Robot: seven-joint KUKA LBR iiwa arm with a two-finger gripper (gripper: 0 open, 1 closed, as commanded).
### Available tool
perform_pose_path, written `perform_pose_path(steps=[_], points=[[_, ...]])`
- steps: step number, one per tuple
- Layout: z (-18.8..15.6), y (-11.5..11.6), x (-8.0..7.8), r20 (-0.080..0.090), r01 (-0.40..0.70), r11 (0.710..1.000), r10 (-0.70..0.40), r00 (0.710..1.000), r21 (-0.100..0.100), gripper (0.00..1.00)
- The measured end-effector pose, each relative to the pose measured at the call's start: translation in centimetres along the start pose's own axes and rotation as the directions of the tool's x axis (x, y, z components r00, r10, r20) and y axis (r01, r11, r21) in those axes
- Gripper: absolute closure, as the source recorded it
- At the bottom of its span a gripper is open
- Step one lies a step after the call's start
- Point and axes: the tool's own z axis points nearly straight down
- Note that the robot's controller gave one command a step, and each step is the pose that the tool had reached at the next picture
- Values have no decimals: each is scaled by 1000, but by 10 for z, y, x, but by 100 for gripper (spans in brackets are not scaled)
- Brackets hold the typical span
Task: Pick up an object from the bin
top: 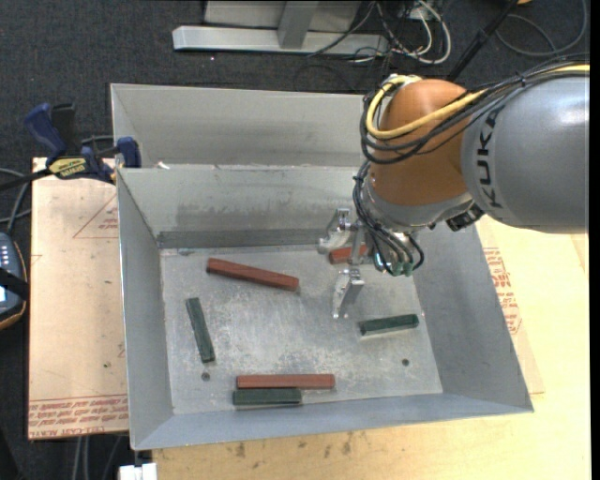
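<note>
Grey bin (141, 281) floor with a few scattered bars; the hand (343, 274) hangs over a red bar (253, 274), wide or narrow I cannot tell. Descending here, its fingers would likely come down either side of the red bar

A red-brown bar (252, 274) lies slantwise left of centre. Nearer and further left, a dark green bar (199, 330) lies apart from it, running near to far. Nearest, a second red-brown bar (285, 381) lies crosswise, touching another dark green bar (267, 397) just nearer. Far off, cables (427, 23) cross dark carpet (94, 47).
</note>
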Motion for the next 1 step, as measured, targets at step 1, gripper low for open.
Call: perform_pose_path(steps=[1], points=[[-4,0,-2,8,-1,1000,1,1000,0,0]])
